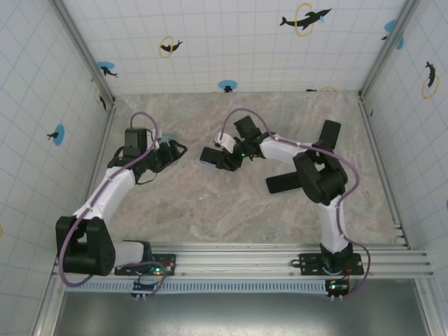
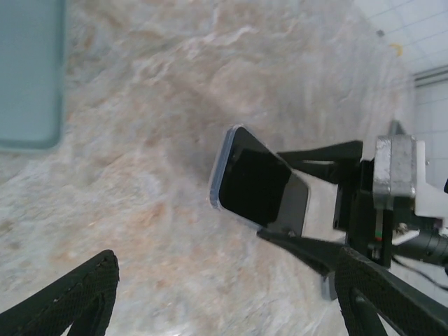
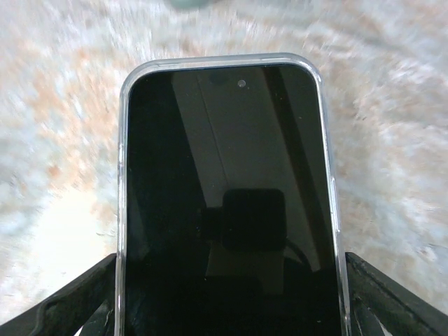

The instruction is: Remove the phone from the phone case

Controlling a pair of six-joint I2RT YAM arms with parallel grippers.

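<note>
Black fingers (image 3: 77, 302) of the right tool (image 3: 231, 294) press on both long edges of the phone (image 3: 224, 196). It sits in its clear phone case (image 3: 224, 59), dark screen facing the wrist, top end pointing straight ahead of the tool. Farther off, the left tool (image 2: 227, 266) stands wide open and empty, the tilted phone ahead of it between its fingers' lines. Whether the phone's free end touches the marbled surface (image 2: 175, 84) I cannot tell. A teal slab (image 2: 28, 70) lies ahead-left of the left tool.
</note>
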